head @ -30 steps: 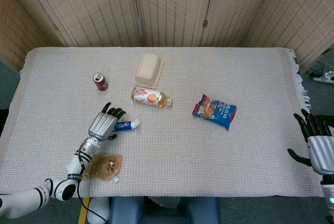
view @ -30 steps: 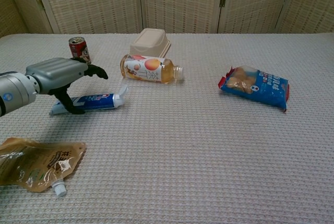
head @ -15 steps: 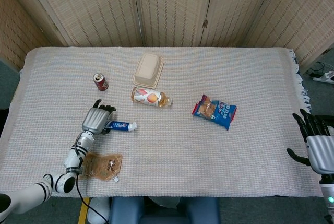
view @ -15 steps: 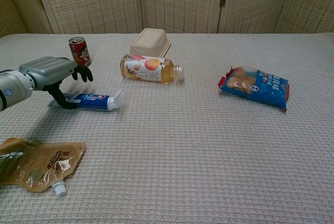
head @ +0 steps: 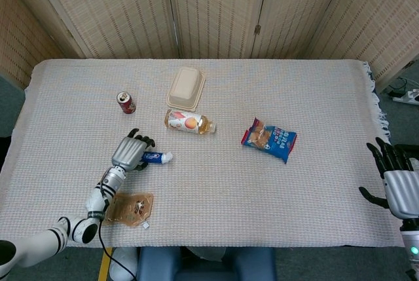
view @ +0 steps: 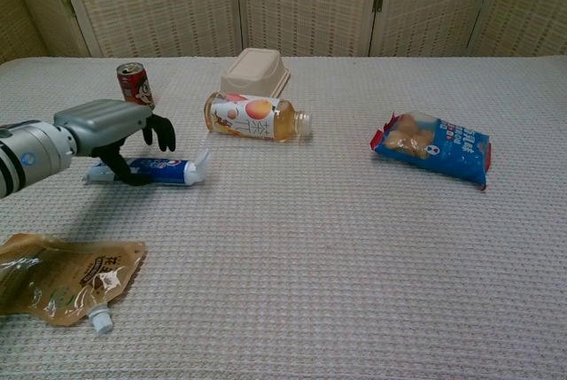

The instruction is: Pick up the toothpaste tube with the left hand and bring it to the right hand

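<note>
The toothpaste tube (head: pixel 157 157) (view: pixel 164 170), blue and white with a white cap pointing right, lies flat on the table cloth. My left hand (head: pixel 129 153) (view: pixel 106 127) arches over the tube's rear end. In the chest view its fingertips (view: pixel 165 135) hang curled just above the tube, and the thumb (view: pixel 122 173) reaches down at the tube's near side. The tube is not lifted and I see no firm grip on it. My right hand (head: pixel 398 186) stays at the table's right edge with its fingers spread and nothing in it. The chest view does not show it.
A red can (head: pixel 126 102) stands behind the left hand. A beige takeout box (head: pixel 186 88) and a lying drink bottle (head: pixel 189 122) are mid-table. A blue snack bag (head: pixel 270 140) lies between the hands. A brown pouch (head: pixel 131 208) lies near the front edge.
The tube slid a little left and turned level on the cloth. My left hand drew back left, then came right again over the tube's rear. The right hand stayed still.
</note>
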Robot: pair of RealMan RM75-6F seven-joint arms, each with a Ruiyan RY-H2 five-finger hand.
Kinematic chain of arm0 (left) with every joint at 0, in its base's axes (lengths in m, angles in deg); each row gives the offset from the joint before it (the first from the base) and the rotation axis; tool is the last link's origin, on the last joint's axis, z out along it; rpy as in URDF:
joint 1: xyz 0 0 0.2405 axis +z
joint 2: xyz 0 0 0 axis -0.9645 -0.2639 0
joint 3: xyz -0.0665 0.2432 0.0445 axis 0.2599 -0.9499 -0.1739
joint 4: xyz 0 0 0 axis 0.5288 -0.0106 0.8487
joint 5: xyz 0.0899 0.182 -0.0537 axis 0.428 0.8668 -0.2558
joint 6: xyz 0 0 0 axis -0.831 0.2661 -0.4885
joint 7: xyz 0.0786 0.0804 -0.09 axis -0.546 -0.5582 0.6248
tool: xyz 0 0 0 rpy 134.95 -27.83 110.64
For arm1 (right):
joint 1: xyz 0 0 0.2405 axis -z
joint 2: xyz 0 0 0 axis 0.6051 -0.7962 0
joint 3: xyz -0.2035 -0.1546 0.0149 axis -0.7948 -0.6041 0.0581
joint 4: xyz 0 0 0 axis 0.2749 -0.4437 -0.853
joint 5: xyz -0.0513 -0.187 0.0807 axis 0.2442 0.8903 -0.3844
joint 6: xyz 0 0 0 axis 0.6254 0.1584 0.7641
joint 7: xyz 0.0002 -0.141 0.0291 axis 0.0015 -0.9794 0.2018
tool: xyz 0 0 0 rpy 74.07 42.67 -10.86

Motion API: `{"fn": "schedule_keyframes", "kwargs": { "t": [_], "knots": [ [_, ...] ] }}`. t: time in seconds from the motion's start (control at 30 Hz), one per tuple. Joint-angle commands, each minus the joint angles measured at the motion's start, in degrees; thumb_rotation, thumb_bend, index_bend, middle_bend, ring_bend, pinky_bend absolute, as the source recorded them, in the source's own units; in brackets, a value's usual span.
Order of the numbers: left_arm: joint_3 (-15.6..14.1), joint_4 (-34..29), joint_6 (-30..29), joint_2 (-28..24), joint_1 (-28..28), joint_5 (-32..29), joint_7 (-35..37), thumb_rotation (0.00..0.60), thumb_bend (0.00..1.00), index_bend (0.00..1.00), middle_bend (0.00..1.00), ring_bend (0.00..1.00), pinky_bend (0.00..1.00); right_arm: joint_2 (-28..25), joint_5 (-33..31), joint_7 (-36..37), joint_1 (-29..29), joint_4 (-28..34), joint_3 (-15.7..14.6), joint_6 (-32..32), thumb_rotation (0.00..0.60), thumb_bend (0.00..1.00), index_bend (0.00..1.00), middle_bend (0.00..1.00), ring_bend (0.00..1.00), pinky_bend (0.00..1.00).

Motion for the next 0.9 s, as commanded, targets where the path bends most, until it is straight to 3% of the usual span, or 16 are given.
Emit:
{"fn": "schedule_keyframes", "kwargs": {
  "t": [0.03, 0.37, 0.7, 0.8, 0.9],
  "knots": [
    [0.1, 1.1, 0.3, 0.6, -0.3, -0.8, -1.4, 0.6, 0.35, 0.41, 0.41, 0.38, 0.17, 0.0, -0.1, 0.2, 0.1, -0.2, -0.1, -0.1, 0.6, 0.26, 0.0, 0.0, 0.0, 0.0],
    [0.1, 1.0, 0.5, 0.1, 0.4, -3.5, -4.4, 0.6, 0.35, 0.42, 0.42, 0.39, 0.17, 0.2, 0.1, 0.3, -0.1, -0.3, 0.0, -0.3, 0.6, 0.26, 0.0, 0.0, 0.0, 0.0],
    [0.0, 2.7, 1.4, 1.1, 0.4, -3.3, -0.7, 0.6, 0.38, 0.48, 0.48, 0.44, 0.22, 0.0, 0.0, -0.3, 0.0, 0.4, -0.1, -0.2, 0.6, 0.26, 0.0, 0.0, 0.0, 0.0],
    [0.1, 3.4, 0.9, 1.4, 0.5, -2.2, 2.5, 0.6, 0.43, 0.52, 0.52, 0.47, 0.25, -0.1, 0.1, -0.6, 0.0, 0.7, -0.1, -0.1, 0.6, 0.26, 0.0, 0.0, 0.0, 0.0],
    [-0.3, 4.4, -0.1, 1.4, 0.6, 0.1, 6.8, 0.6, 0.56, 0.61, 0.61, 0.54, 0.39, -0.2, 0.3, -0.8, -0.1, 1.0, 0.0, 0.0, 0.6, 0.26, 0.0, 0.0, 0.0, 0.0]
  ]
}}
